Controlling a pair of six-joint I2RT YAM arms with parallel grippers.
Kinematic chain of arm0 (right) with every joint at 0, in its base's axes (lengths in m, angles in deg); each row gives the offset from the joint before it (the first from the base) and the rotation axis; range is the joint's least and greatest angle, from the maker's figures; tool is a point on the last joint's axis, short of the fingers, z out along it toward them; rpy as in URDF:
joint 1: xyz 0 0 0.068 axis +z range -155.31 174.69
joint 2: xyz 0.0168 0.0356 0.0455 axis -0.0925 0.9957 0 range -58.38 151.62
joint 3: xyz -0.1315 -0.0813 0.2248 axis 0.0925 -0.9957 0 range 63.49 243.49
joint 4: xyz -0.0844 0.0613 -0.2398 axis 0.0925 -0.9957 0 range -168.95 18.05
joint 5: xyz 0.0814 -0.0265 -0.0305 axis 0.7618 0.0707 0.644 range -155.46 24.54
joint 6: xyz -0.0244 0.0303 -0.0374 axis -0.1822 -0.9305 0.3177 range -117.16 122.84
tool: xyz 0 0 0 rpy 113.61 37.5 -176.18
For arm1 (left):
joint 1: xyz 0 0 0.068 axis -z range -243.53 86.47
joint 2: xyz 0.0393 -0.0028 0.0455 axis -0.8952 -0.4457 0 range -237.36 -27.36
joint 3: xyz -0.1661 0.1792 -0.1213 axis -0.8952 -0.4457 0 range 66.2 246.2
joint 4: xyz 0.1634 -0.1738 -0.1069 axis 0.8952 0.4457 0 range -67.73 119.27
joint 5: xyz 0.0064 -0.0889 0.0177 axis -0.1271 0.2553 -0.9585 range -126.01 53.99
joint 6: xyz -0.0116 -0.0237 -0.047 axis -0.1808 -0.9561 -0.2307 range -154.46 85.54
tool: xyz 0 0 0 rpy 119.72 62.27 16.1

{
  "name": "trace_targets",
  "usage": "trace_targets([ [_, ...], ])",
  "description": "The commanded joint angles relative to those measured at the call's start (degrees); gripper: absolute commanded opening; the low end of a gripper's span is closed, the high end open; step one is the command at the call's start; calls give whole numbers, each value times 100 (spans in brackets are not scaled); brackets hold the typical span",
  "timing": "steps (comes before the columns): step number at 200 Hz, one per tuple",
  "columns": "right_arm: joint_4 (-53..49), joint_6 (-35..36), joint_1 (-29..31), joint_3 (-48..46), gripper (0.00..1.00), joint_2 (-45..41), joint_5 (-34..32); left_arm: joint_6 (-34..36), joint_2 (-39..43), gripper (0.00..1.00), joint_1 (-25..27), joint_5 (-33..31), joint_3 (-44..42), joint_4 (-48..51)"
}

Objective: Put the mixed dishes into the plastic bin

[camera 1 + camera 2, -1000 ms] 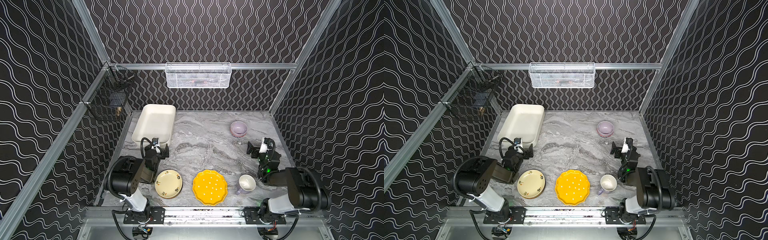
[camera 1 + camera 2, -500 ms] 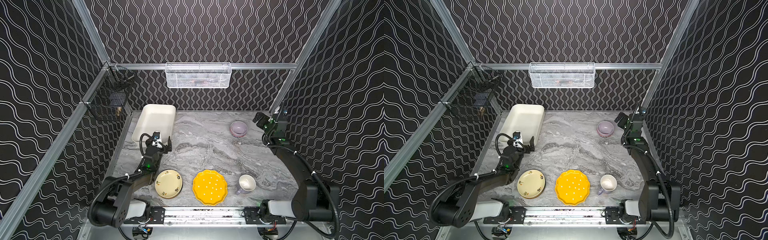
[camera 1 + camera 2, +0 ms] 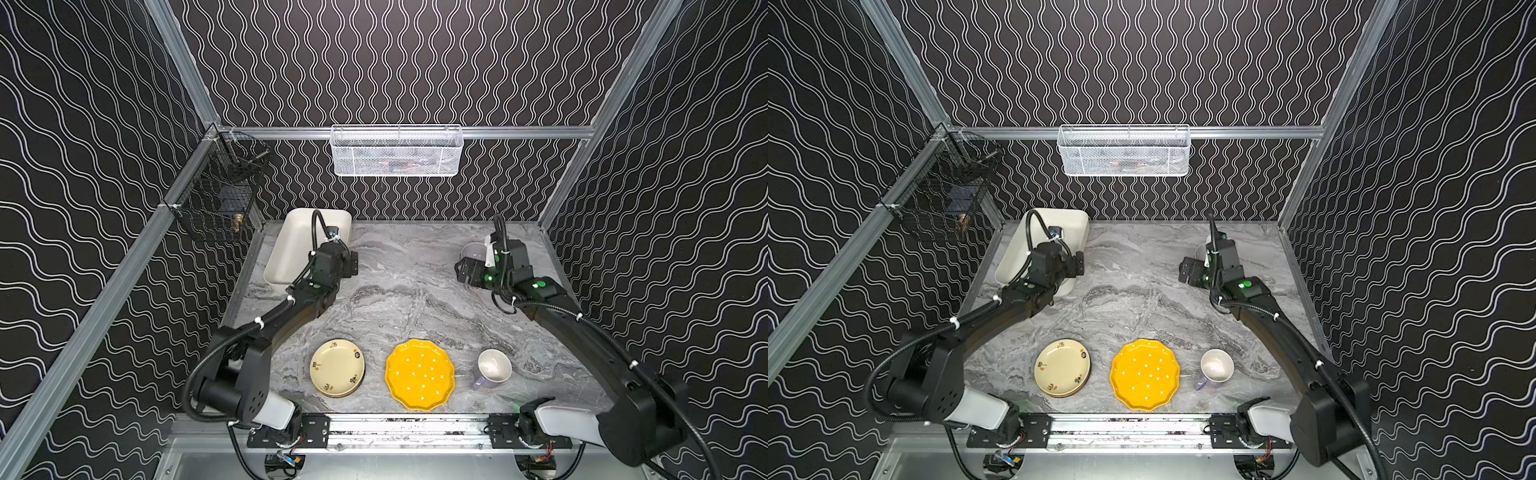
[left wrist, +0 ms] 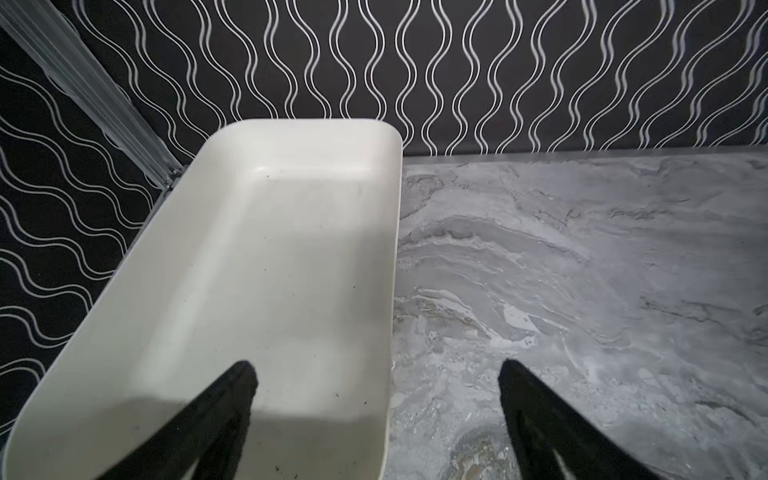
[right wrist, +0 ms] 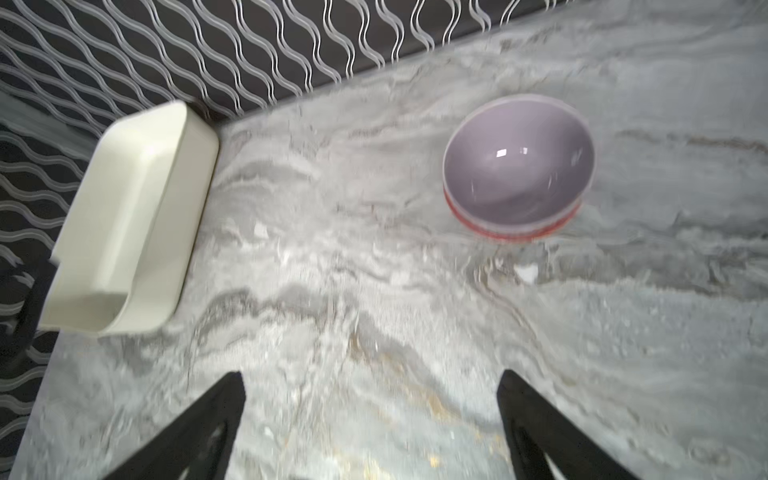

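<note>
Two arms, nothing held — L fingers wide open, astride bin long wall; R fingers wide open — nr bowl on desk, apart.

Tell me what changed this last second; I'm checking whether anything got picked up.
Both arms unfolded and reached back: the left gripper to the edge of the bin, the right gripper near the bowl. Both open, nothing held. Unmoved: cream plate, yellow plate, mug, bowl, bin.
</note>
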Motion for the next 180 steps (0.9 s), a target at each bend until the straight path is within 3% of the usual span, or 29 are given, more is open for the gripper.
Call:
trace_targets([
  [1,-146,-119,65,-354,97,-367,364,-145,-279,90,-3,7,318,1073],
  [19,-245,23,71,-419,99,-576,415,-198,-275,87,-18,28,273,1043],
  [56,-546,144,71,-282,100,-690,484,-299,-653,55,-237,559,556,1456],
  [135,-496,150,72,-501,100,-739,720,-565,-1311,45,-279,1174,739,1778],
  [180,-509,156,71,-616,100,-895,826,-872,-1480,13,-31,1439,880,1931],
])
